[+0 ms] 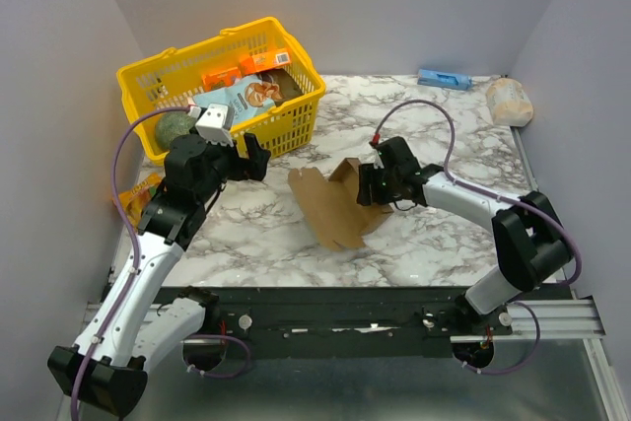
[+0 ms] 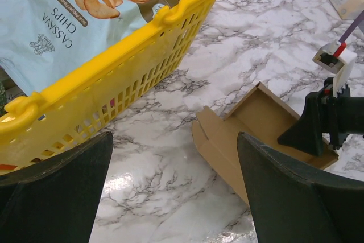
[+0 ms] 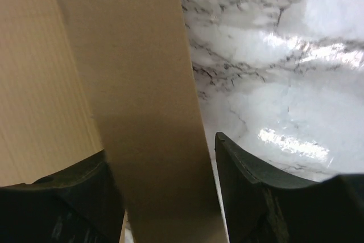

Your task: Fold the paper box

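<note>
Cardboard is what we see in the middle of the table (image 1: 444,244): the box (image 1: 335,206) lies partly raised on the marble, near the basket (image 1: 286,125) but apart from it. Our right gripper (image 1: 373,187) is at its right side, one flap (image 3: 148,83) between the fingers (image 3: 256,197); they do not pinch it. Our left gripper (image 1: 258,158) hangs beside the basket, jaws wide apart, holding nothing.
</note>
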Tool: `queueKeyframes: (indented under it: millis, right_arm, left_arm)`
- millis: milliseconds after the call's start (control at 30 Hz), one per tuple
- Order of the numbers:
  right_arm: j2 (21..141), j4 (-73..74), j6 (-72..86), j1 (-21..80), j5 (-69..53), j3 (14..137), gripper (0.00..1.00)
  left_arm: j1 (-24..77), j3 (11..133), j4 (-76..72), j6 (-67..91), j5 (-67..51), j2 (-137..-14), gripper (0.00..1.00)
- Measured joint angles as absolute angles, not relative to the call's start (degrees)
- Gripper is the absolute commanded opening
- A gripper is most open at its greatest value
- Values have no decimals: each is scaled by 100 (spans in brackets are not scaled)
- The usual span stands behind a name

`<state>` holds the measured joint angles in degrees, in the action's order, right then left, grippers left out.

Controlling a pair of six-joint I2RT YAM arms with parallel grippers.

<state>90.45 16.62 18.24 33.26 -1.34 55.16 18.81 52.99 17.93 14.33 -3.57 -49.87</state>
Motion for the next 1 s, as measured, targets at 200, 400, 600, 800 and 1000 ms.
queueKeyframes:
  millis: [200, 400, 600, 800, 1000]
  right_arm:
    - [9120, 1243, 2598, 2832, -1157, 4814, 84]
    - [9107, 493, 3046, 2578, -1737, 4456, 72]
    - [9107, 43, 3264, 2436, -2080, 4230, 72]
    - [9107, -320, 3343, 2434, -2198, 4073, 72]
    - [9107, -701, 3446, 2425, -2338, 3896, 72]
  left_arm:
    - [1881, 5277, 1743, 1577, -572, -4893, 99]
    - [1881, 4475, 1448, 2106, -810, -4622, 99]
    - [1881, 3673, 937, 2805, -1352, -5024, 99]
    - [1907, 3776, 196, 3138, -1887, -5972, 97]
    - [2064, 4156, -56, 3146, -2003, -6919, 90]
